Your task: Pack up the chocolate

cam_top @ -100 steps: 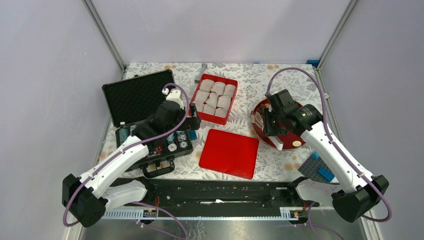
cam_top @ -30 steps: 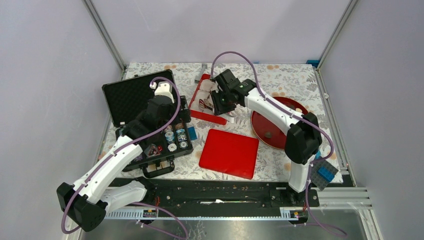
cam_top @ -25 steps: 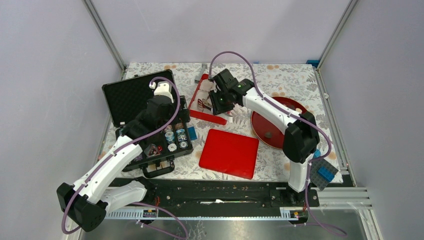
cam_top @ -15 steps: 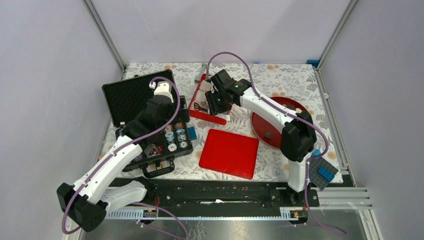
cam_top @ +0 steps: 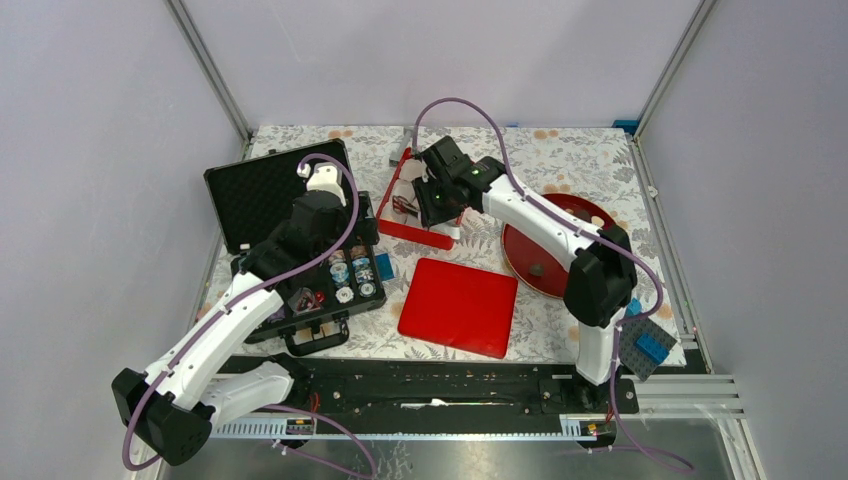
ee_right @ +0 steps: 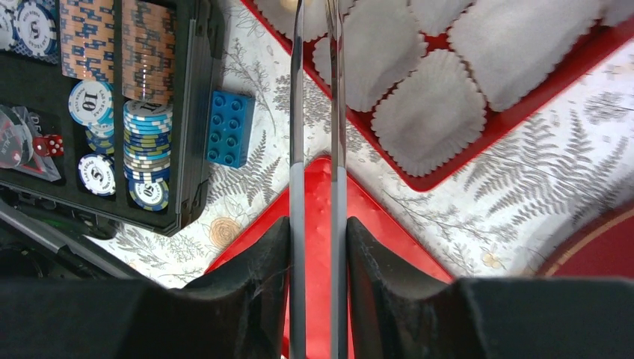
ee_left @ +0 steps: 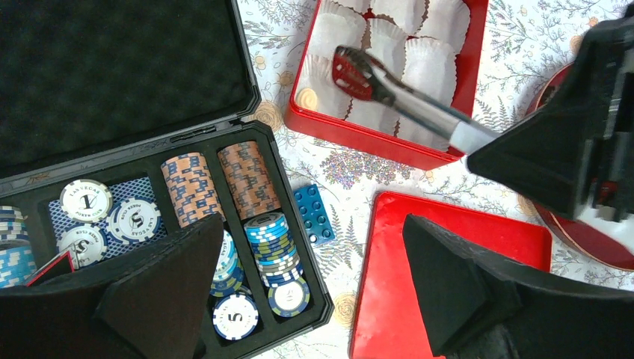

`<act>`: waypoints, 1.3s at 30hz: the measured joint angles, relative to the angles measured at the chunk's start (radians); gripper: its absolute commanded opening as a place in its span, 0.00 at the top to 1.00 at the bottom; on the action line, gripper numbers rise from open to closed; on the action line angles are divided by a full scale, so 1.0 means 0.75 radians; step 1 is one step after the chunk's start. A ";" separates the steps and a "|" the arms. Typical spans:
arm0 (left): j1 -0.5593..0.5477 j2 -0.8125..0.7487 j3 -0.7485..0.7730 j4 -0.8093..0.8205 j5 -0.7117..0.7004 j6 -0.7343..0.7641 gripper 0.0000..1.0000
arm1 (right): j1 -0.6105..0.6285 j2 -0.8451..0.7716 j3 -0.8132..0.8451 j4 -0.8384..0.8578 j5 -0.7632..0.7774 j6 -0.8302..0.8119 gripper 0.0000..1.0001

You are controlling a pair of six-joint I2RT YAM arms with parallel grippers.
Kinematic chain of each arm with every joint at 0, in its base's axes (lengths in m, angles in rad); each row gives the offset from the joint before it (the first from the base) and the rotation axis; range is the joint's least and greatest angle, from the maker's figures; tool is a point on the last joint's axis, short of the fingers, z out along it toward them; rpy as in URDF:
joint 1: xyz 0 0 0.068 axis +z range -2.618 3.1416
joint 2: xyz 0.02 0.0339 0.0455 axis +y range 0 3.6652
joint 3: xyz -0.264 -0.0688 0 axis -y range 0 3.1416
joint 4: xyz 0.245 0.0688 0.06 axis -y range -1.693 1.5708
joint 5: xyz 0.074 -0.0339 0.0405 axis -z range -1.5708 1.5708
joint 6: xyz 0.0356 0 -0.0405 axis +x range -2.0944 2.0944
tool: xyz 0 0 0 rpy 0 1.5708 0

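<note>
- Top view: 1 dark chocolate lump (cam_top: 537, 268) lies on the red plate (cam_top: 520, 250). It is likely light and soft, so nip it gently across the middle. The right gripper (cam_top: 430, 203) hides much of the red box (cam_top: 415, 232).
- Left wrist: the left gripper (ee_left: 312, 224) gapes empty; 1 tan chocolate lump (ee_left: 305, 97) sits in a corner cup (ee_left: 320, 75).
- Right wrist: the right gripper clamps the tongs (ee_right: 297, 149); their tips are cut off.

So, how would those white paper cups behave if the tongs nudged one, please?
The paper cups look thin and pleated, so probably floppy and very light. Packed edge to edge in the red box, a nudged one would likely crumple or ride over its neighbour.
</note>
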 measured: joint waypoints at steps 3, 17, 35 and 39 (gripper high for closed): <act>0.000 0.000 0.000 0.000 0.001 0.001 0.01 | 0.003 -0.071 -0.026 0.006 0.070 0.000 0.78; 0.001 0.002 0.000 0.001 0.005 0.001 0.01 | -0.151 -0.745 -0.570 0.040 0.448 0.016 0.75; 0.001 0.063 0.001 0.002 0.079 -0.055 0.01 | -0.355 -0.978 -0.963 -0.090 0.441 0.051 0.56; 0.001 0.063 0.001 0.002 0.079 -0.066 0.01 | -0.355 -0.978 -0.968 -0.061 0.425 0.051 0.56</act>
